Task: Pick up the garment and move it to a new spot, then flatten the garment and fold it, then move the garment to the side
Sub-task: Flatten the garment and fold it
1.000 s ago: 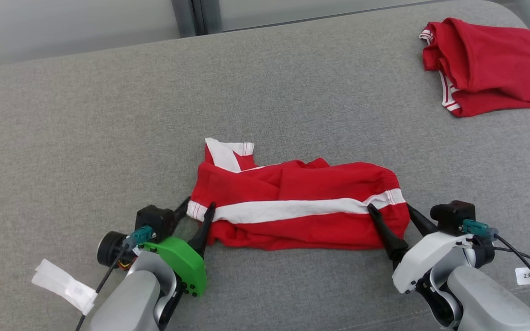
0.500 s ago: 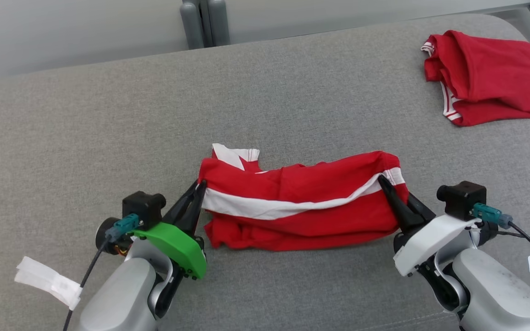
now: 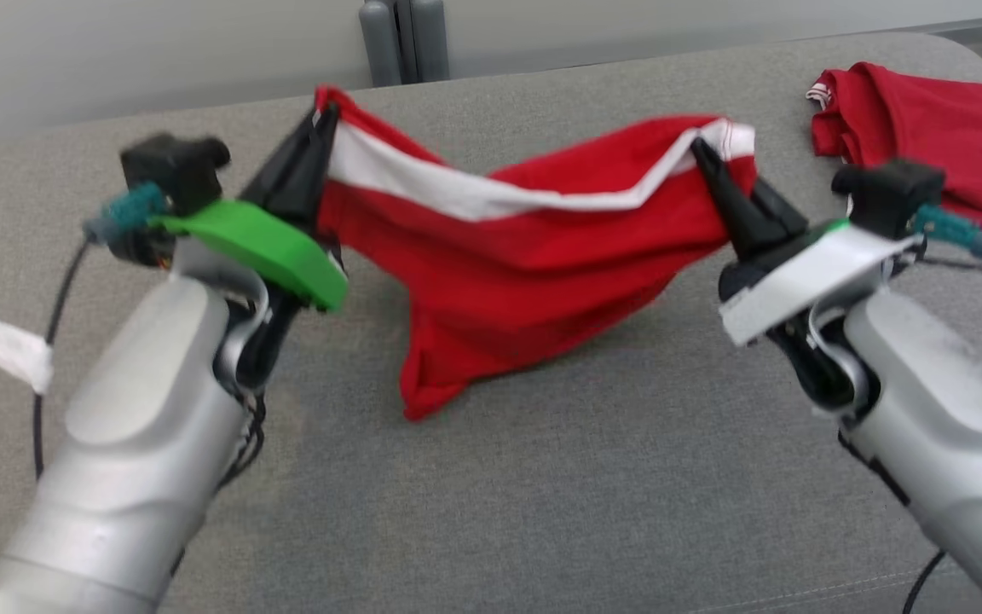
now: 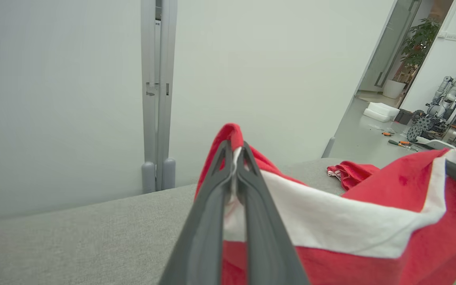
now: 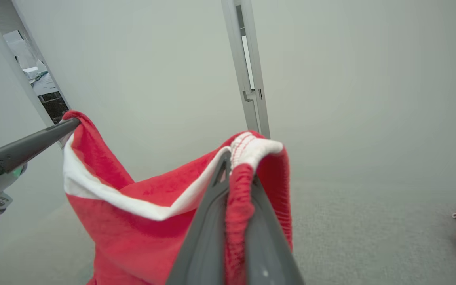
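Pale wall (image 4: pixel 54 99) behind the grey fabric surface's (image 3: pixel 542 477) far edge, where a grey post (image 4: pixel 158 99) rises; a potted plant (image 4: pixel 418 41) stands beyond.

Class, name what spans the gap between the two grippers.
The red garment, sagging, pinched at its ends by the left gripper and right gripper; see head view.

**Both arms raised, head view.** The left gripper (image 3: pixel 321 121) is clamped on the upper left corner of the garment (image 3: pixel 525 281), its two dark fingers pressed together with cloth pinched between them. Its green wrist cover (image 3: pixel 261 247) and the pale left forearm (image 3: pixel 141 401) run down and away from the garment's left edge. The right gripper (image 3: pixel 701 152) is closed likewise on the garment's upper right corner, at the white band. Its white wrist cover (image 3: pixel 798 273) and the right forearm (image 3: pixel 934 401) lie below and to the right of the garment. The grippers stand well apart, at opposite ends of the garment's top edge.
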`<state>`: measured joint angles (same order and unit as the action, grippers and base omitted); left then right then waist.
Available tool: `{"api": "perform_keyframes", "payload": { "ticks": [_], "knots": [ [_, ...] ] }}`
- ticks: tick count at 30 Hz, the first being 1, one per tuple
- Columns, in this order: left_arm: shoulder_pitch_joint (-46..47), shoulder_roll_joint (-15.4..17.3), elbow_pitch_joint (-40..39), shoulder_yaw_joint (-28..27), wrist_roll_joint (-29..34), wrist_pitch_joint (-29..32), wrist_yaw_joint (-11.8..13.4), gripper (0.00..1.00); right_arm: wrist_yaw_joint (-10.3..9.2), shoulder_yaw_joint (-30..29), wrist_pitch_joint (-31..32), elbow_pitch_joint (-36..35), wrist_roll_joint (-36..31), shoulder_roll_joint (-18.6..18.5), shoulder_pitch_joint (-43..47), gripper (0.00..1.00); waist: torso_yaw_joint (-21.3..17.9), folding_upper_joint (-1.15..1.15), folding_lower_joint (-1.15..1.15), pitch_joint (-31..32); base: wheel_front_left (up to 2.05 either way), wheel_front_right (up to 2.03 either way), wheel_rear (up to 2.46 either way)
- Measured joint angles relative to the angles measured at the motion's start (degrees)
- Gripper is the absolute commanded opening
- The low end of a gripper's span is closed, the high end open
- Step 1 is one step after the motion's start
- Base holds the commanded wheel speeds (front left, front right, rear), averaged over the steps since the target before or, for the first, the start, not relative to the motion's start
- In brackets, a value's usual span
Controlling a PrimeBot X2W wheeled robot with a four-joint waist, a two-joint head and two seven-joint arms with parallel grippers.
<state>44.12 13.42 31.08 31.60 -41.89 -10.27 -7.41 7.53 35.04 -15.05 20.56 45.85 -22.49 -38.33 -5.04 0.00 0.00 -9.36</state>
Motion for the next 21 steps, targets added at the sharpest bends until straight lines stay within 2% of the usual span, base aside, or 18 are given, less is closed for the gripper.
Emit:
{"api": "perform_keyframes", "payload": {
  "ticks": [8, 13, 21],
  "knots": [
    [21.4, 0.4, 5.3, -2.4, -2.7, 3.8, 0.0, 0.0, -0.01, 3.3, 0.6, 7.0, 10.2, 0.0, -22.1, 0.0, 0.4, 0.0, 0.0, -4.7, 0.0, 0.0, 0.0],
    [34.3, -0.5, 10.7, -3.4, -2.8, 3.6, 0.0, 0.0, -0.01, 3.6, 1.2, 11.6, 16.0, 0.0, -35.4, 0.0, 0.8, 0.0, 0.0, -8.5, 0.0, 0.0, 0.0],
    [45.3, -2.9, 16.4, -2.0, -3.4, 0.3, 0.0, 0.0, -0.02, 8.6, 0.7, 16.2, 18.2, -1.9, -46.1, 0.0, 1.6, 0.0, 0.0, -13.5, 0.0, 0.0, 0.0]
  ]
}}
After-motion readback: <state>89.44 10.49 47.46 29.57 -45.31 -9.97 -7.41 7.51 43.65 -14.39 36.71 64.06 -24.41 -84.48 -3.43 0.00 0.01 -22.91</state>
